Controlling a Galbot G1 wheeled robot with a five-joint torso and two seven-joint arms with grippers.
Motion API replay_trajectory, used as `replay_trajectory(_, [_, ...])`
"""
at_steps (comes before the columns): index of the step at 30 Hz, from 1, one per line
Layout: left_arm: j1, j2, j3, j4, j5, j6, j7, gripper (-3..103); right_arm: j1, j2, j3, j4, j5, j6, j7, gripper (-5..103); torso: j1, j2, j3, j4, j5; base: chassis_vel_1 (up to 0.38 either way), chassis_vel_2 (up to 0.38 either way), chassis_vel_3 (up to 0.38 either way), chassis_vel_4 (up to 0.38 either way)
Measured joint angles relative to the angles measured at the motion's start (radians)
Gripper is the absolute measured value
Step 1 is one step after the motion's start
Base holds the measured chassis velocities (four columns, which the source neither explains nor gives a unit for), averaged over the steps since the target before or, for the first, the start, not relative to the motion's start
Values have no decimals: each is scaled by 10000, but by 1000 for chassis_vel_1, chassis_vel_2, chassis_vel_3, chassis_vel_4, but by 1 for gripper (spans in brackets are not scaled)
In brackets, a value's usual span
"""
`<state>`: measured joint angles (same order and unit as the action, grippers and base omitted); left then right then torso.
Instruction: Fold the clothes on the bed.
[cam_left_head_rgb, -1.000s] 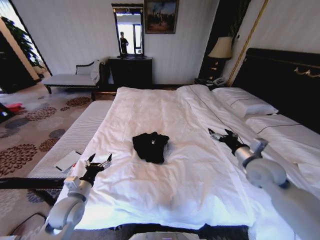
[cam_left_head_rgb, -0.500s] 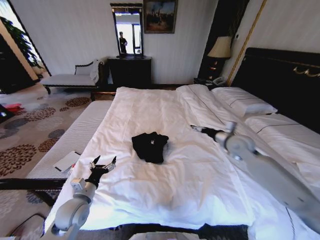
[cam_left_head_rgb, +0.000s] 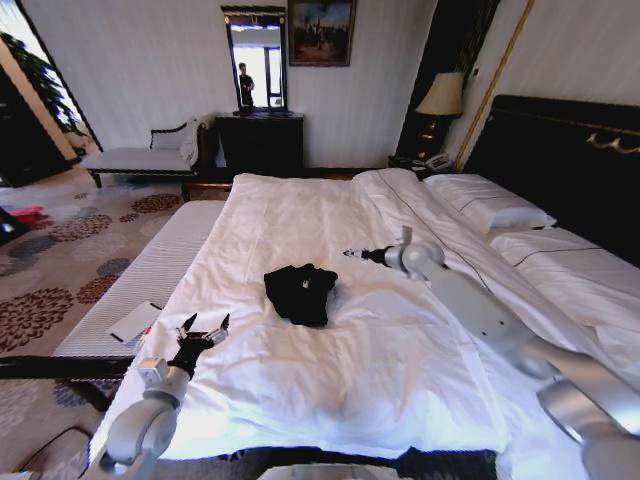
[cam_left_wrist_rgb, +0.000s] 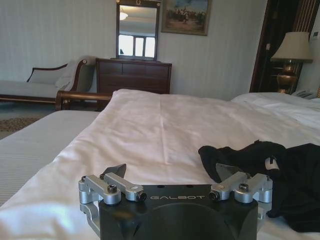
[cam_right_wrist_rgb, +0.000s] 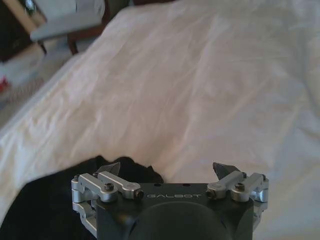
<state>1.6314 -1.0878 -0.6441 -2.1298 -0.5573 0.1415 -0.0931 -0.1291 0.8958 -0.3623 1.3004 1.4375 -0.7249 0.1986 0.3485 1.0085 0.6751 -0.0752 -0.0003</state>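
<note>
The clothes, a crumpled black T-shirt (cam_left_head_rgb: 300, 292), lie in a heap near the middle of the bed's white duvet (cam_left_head_rgb: 300, 215). My right gripper (cam_left_head_rgb: 352, 254) hovers open just beyond the shirt's right side, its arm reaching in from the lower right. The right wrist view has the open gripper (cam_right_wrist_rgb: 167, 169) over the duvet (cam_right_wrist_rgb: 200, 85), with the black shirt (cam_right_wrist_rgb: 45, 210) beside one finger. At the bed's near left corner my left gripper (cam_left_head_rgb: 203, 328) is open and holds nothing. In the left wrist view this gripper (cam_left_wrist_rgb: 172, 172) points across the duvet (cam_left_wrist_rgb: 150, 125), with the shirt (cam_left_wrist_rgb: 285, 175) off to one side.
A pale striped bench (cam_left_head_rgb: 150, 265) runs along the bed's left side with a white sheet (cam_left_head_rgb: 135, 320) on it. White pillows (cam_left_head_rgb: 490, 205) and the dark headboard (cam_left_head_rgb: 570, 160) are at the right. A chaise (cam_left_head_rgb: 140, 158), dresser (cam_left_head_rgb: 262, 140) and lamp (cam_left_head_rgb: 443, 97) stand by the far wall.
My right arm has swung left across the duvet, bringing its gripper from the right side of the bed to close by the shirt. The left gripper has barely shifted.
</note>
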Motion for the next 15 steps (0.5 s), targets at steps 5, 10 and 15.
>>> replay_trajectory(5, [15, -70, -71, 103, 58, -62, 83, 100, 780, 467, -1220, -1085, -665, -171, -761, 100, -1, 0, 0, -2, 3, 0, 0, 0, 0])
replay_trajectory(10, [-60, -165, -348, 144, -77, -85, 87, 100, 1078, 1226, -1705, -2248, -1212, -100, -1148, 100, 0, 0, 0, 0, 3, 0, 0, 0, 0])
replay_trajectory(15, [-17, -205, -413, 166, -131, -99, 92, 100, 1285, 1712, -1931, -2680, -1406, 16, -1315, 100, 0, 0, 0, 2, 3, 0, 0, 0, 0])
